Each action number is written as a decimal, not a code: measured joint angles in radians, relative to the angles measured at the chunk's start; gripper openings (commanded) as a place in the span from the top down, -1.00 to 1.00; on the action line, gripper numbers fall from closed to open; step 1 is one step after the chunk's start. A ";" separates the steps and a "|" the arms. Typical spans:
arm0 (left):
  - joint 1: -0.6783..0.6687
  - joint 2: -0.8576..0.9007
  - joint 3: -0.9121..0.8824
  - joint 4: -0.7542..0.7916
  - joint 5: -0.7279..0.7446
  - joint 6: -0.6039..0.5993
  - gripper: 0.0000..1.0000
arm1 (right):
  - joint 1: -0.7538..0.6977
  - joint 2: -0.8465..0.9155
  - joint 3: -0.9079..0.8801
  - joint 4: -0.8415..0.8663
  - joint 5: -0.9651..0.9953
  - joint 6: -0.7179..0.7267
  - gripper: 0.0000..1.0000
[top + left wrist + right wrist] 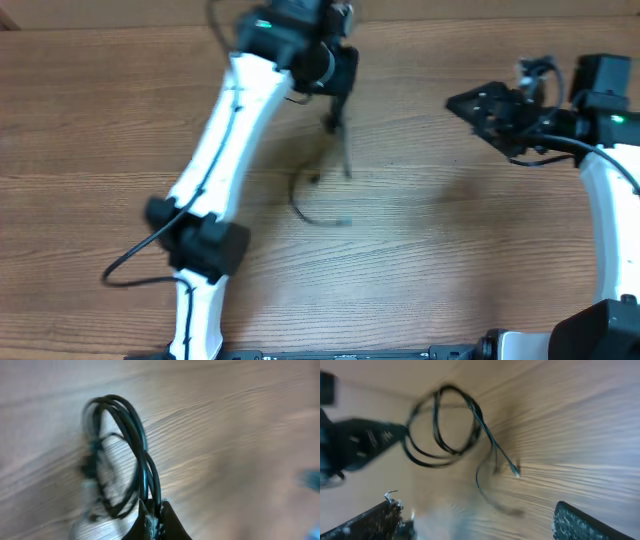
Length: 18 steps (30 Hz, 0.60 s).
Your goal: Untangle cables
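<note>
Item: cables [137,455], thin black cords in a looped bundle with loose plug ends.
Location: hanging over the table [480,250], tails dangling below.
Left gripper [336,112]: clamped tight on the loops.
Right gripper [482,104]: jaws wide, nothing held.
Handling, as I judge it: light, limp, springy. I'd take a free tail near its plug.

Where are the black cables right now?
In the overhead view, the cables dangle from the shut left gripper near the far edge of the table, loose ends hanging below. The open right gripper sits apart, to their right.
</note>
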 measured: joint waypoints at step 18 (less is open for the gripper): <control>0.244 -0.012 0.005 -0.035 0.631 0.243 0.92 | 0.422 0.051 0.000 0.385 0.225 0.492 -0.68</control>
